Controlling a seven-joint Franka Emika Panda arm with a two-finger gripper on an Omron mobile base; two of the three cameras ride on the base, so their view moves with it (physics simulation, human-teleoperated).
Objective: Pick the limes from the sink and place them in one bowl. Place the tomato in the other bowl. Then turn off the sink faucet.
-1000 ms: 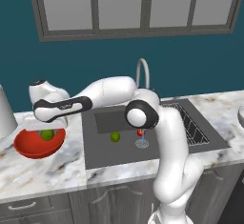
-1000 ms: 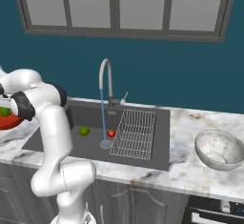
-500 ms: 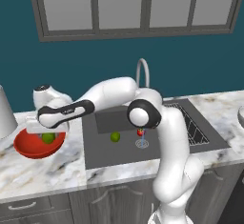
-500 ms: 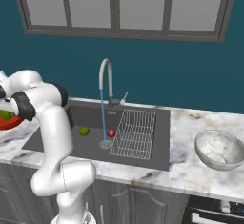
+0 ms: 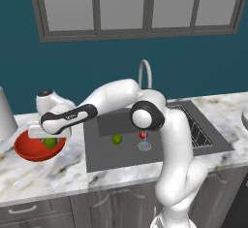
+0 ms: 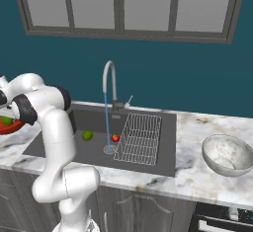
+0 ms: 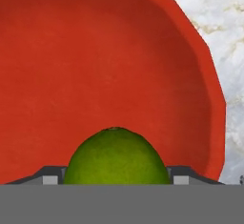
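The bowl [image 5: 38, 149] is glossy red-orange, and the lime [image 7: 117, 157] in it is yellow-green. A second lime [image 5: 116, 138] of the same green lies in the dark grey sink [image 5: 121, 149] beside a glossy red tomato [image 6: 115, 137]. The table [image 6: 197, 176] is pale marbled stone. The far bowl [image 6: 228, 154] is mottled grey-white.

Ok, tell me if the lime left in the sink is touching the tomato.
Apart. The right base view shows bare sink floor between lime and tomato.
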